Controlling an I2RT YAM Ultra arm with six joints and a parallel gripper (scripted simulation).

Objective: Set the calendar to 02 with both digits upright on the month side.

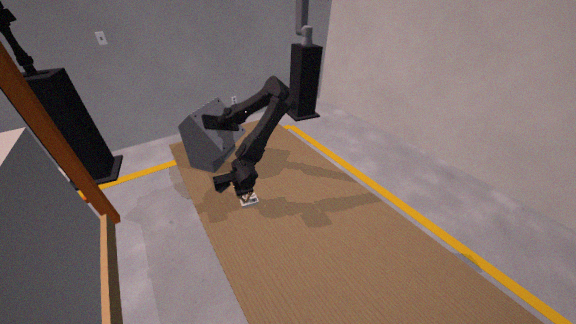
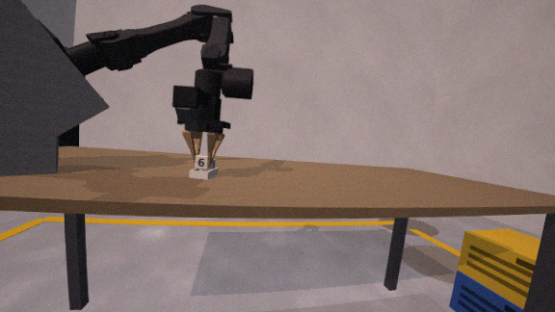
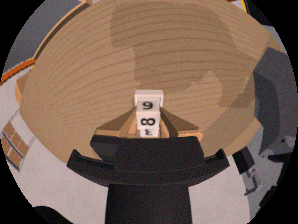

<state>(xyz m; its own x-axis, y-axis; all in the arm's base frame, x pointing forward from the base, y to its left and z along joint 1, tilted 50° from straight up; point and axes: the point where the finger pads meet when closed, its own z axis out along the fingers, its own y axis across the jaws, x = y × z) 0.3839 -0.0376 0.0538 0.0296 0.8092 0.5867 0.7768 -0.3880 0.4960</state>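
Observation:
A small white calendar tray (image 2: 203, 174) (image 1: 249, 202) lies on the wooden table (image 2: 313, 188). My gripper (image 2: 202, 159) (image 1: 245, 194) (image 3: 147, 110) points straight down over the tray and is shut on a white number cube (image 2: 201, 163) (image 3: 147, 123). The cube is in the tray or just above its floor; I cannot tell which. In the exterior view the cube's near face shows a 6. In the wrist view the cube shows an 8 on top, and a further white face (image 3: 147, 103) beyond it shows a 9 or 6. The second cube is hidden or not told apart. The month's name is not readable.
A grey slanted box (image 1: 205, 135) stands on the table behind the arm. Black stands (image 1: 305, 80) (image 1: 70, 125) are beyond the table. A yellow and blue crate (image 2: 501, 272) sits on the floor at the lower right.

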